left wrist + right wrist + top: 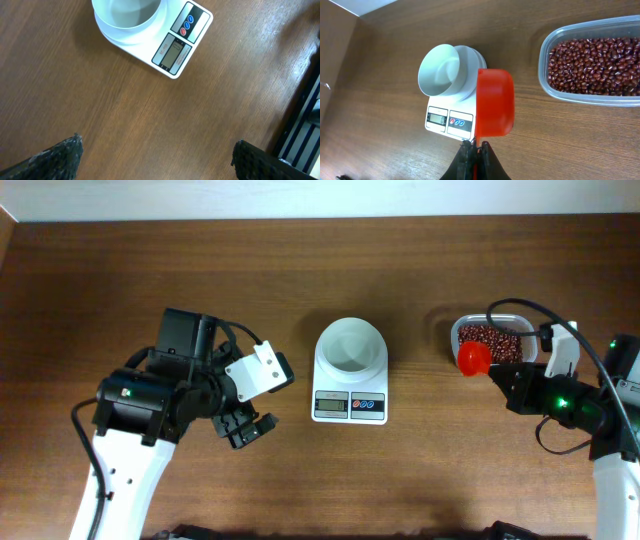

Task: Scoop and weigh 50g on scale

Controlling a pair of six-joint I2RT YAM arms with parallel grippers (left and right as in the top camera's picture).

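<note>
The white scale (pixel 350 406) stands mid-table with a white round bowl (pixel 350 347) on top; the bowl looks empty. The dark red-brown beans (pixel 489 338) lie in a clear tub (pixel 452 330) to its right. My right gripper (pixel 497 372) is shut on the handle of an orange-red scoop (pixel 473 358), held at the tub's near-left corner. In the right wrist view the scoop (pixel 495 102) hangs between the scale (pixel 449 121) and the beans (pixel 595 60), in front of my right gripper (pixel 476 147); its inside is hidden. My left gripper (pixel 272 398) stands open left of the scale, holding nothing.
The left wrist view shows bare wood between my left gripper's (pixel 157 150) wide-apart fingers (pixel 55 157), with the scale (pixel 175 47) and bowl (pixel 127 12) ahead. A black cable (pixel 560 320) arcs over the right arm beside the tub.
</note>
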